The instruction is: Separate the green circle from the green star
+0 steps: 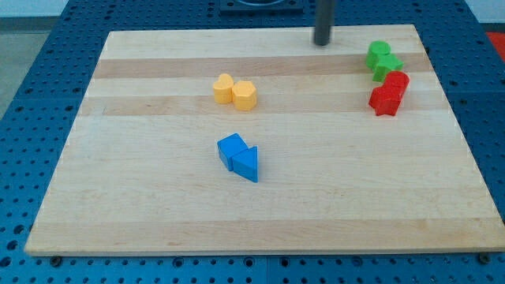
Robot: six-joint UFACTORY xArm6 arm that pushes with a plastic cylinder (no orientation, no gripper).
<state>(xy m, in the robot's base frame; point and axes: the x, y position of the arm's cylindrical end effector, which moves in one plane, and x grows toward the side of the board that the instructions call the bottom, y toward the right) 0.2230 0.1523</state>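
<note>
The green circle (379,51) sits near the view's top right of the wooden board (158,213). The green star (387,65) touches it just below and to the right. My tip (322,42) is the lower end of a dark rod near the top edge. It stands to the left of the green circle, with a gap of bare board between them. It touches no block.
Two red blocks (389,93) sit touching just below the green star. Two yellow blocks (235,91) lie left of centre near the top. A blue cube (231,149) and a blue triangle (247,163) touch in the middle. Blue pegboard (31,79) surrounds the board.
</note>
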